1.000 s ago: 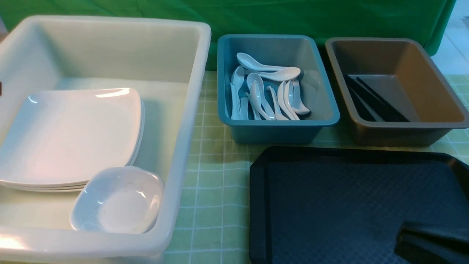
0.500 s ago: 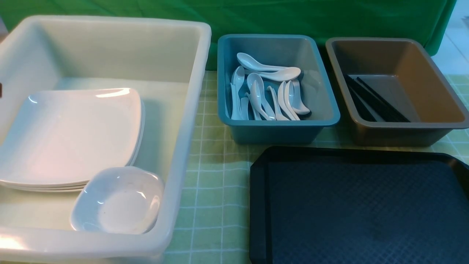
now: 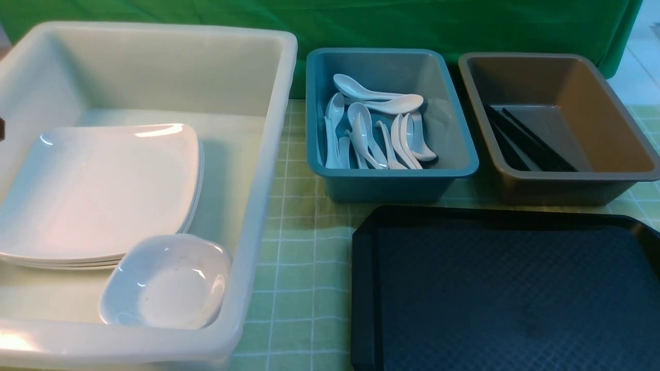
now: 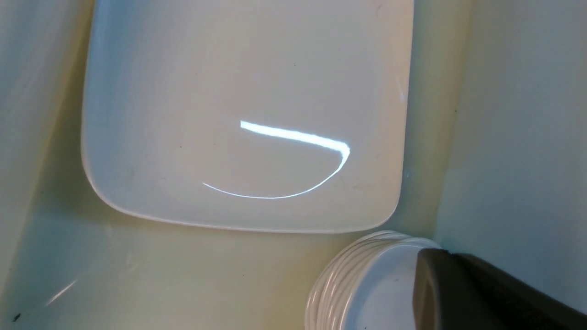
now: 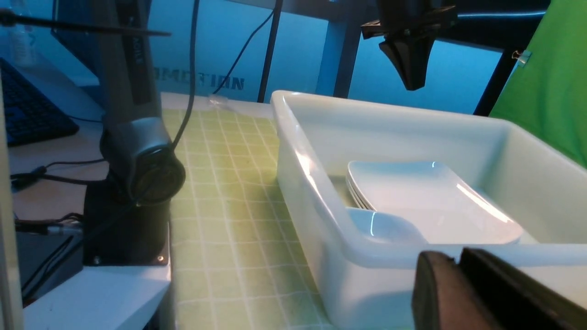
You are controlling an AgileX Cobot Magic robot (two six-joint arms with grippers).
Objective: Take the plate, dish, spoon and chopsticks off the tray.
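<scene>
The black tray (image 3: 515,293) lies at the front right, its textured surface bare. A stack with the white plate (image 3: 103,185) on top lies in the big white tub (image 3: 268,154), with the deep dish (image 3: 167,281) beside it. Several spoons (image 3: 376,134) lie in the blue bin (image 3: 392,185), and the black chopsticks (image 3: 526,139) lie in the brown bin (image 3: 567,188). My left gripper (image 4: 429,256) hangs shut and empty over the plate (image 4: 247,114) and stacked dishes (image 4: 367,288). My right gripper (image 5: 458,259) is shut, holds nothing and faces the tub (image 5: 367,256).
Green checked cloth (image 3: 299,257) covers the table between tub and tray. A green backdrop (image 3: 412,26) stands behind the bins. In the right wrist view the left arm's base (image 5: 137,160) stands beside the tub, with cables and a keyboard (image 5: 27,114) beyond.
The dark fingers of my right gripper, at the tray's front right corner a second ago, have drawn back out of the front view. Nothing else has moved.
</scene>
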